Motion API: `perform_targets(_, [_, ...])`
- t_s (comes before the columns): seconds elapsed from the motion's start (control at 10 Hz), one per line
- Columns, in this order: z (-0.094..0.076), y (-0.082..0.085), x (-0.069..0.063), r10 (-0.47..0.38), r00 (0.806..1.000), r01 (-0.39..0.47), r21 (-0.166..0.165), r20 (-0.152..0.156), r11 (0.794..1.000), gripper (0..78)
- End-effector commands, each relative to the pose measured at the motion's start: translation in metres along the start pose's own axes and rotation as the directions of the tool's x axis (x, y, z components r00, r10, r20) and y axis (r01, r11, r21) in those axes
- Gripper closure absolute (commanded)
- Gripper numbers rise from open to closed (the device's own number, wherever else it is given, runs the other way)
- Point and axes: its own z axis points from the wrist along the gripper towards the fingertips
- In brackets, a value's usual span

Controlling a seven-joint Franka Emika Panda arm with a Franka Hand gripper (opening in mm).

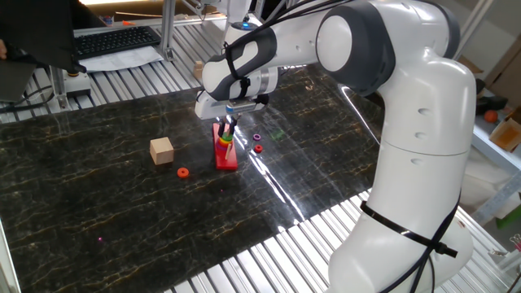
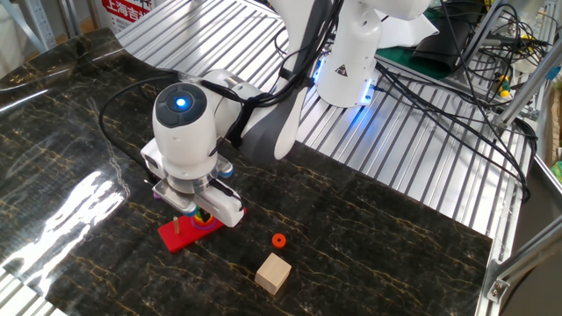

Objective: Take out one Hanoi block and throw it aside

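- On the left of the dark marbled worktop (image 1: 98, 195) sits a tan wooden cube (image 1: 162, 150), by itself.
- Just right of it and a little nearer lies an orange-red ring (image 1: 182, 172), flat on the worktop.
- Next comes the red peg base (image 1: 225, 156) with a stack of coloured rings on it; the green Hanoi block (image 1: 225, 144) shows at the top of that stack, above a yellow ring (image 1: 223, 138).
- The gripper (image 1: 229, 124) hangs straight down over the stack, fingertips at its top; from here I cannot tell whether it is closed on anything.
- Right of the base lie two small loose rings (image 1: 257, 143).
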Motion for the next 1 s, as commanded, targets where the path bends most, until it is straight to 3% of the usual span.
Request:
perform_targets(0.1, [-0.006, 0.001, -0.003, -0.002, 1.0, 0.002, 0.001, -0.002, 1.0, 75.2])
perform_targets(1.0, [-0.022, 0.004, -0.007, -0.006, 1.0, 0.006, 0.005, -0.011, 1.0, 75.2])
